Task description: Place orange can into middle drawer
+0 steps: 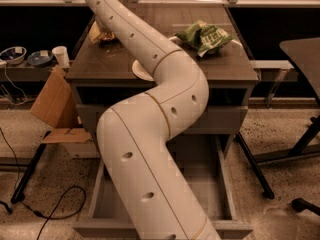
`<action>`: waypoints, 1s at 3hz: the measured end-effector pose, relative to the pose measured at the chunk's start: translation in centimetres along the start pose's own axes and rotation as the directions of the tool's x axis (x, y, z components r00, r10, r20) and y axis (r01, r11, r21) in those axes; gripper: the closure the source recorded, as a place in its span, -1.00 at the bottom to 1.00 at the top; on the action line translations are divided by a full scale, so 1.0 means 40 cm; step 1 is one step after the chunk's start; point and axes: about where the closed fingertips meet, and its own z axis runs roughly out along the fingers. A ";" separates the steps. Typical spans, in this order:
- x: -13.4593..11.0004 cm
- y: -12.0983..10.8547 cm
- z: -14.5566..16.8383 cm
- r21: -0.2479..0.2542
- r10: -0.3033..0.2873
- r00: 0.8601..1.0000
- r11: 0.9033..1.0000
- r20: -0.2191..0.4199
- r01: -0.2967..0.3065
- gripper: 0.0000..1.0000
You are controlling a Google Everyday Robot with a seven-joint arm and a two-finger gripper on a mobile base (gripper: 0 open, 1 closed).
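Reaching across the table (225,66), arm (150,134) partly blocks the gripper, at the table's back left; its state: cannot tell. Orange can (101,34) sits on the far-left tabletop, touching the arm. Middle drawer (226,184) is pulled open below. Green snack bag (205,36) lies far right.

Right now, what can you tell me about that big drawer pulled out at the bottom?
The middle drawer is a wide, deep grey box, pulled well out from the desk toward the camera. Its tall side walls, flat grey floor and front panel show; no handle is visible. The white arm rises across its left half, hiding much of the floor; contact cannot be told. The gripper is partly in view, past the arm's far end over the desk's back left.
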 end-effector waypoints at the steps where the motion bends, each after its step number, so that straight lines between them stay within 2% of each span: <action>1: -0.019 -0.015 -0.020 -0.005 0.006 1.000 1.000 0.021 -0.005 -0.17; 2: -0.050 -0.041 -0.059 -0.022 0.015 0.998 1.000 0.069 -0.014 0.46; 3: -0.074 -0.050 -0.122 -0.053 0.021 0.993 0.998 0.118 -0.015 0.92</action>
